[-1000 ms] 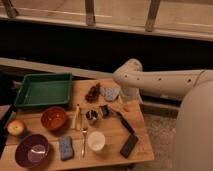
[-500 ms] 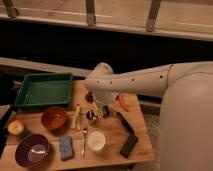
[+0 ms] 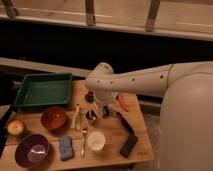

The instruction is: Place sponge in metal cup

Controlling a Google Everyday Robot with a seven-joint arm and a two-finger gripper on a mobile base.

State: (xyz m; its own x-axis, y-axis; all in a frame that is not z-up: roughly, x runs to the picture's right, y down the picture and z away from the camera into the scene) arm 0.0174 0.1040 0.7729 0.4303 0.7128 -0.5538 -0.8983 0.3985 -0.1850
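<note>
Our hand (image 3: 101, 111) hangs low over the middle of the bench (image 3: 112, 152), fingers spread and holding nothing. Just beside it, to its left, stands the metal cup (image 3: 91, 117). Nearer us than the hand sits a white cup (image 3: 96, 140), and left of that the blue sponge (image 3: 65, 147) lies flat, well apart from the hand. Farther left we see a brown bowl (image 3: 53, 118), a purple bowl (image 3: 32, 150) and an apple (image 3: 16, 127). A green tray (image 3: 44, 90) lies beyond them.
</note>
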